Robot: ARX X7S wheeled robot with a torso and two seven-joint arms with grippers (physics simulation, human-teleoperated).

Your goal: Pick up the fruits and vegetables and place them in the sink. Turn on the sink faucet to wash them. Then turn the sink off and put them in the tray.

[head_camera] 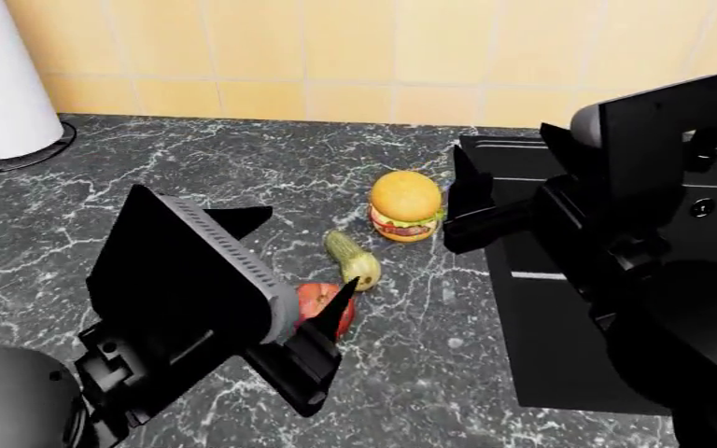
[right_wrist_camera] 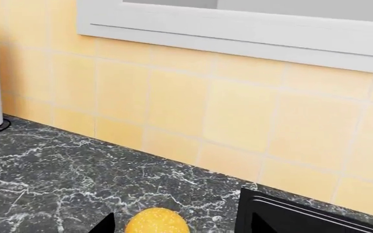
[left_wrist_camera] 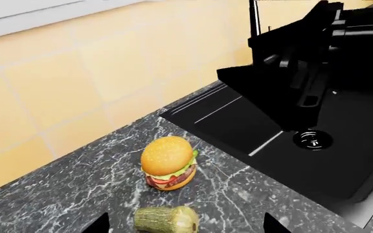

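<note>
Three items on table beside sink (head_camera: 527, 355). Squash (head_camera: 354, 259): firm, smooth, light; take across its middle. Tomato (head_camera: 321, 306): soft, round, grip gently. My left pincer (left_wrist_camera: 185, 224) wide, empty, over squash.

Between the left gripper's (left_wrist_camera: 185, 228) fingertips: squash (left_wrist_camera: 167, 219), on the counter (head_camera: 147, 168). Just beyond it, burger (left_wrist_camera: 169, 162). Right of that, sink (left_wrist_camera: 342, 170). Tomato (head_camera: 321, 306) under the same gripper, touching the squash perhaps. Far left behind, paper roll (head_camera: 4, 79).
</note>
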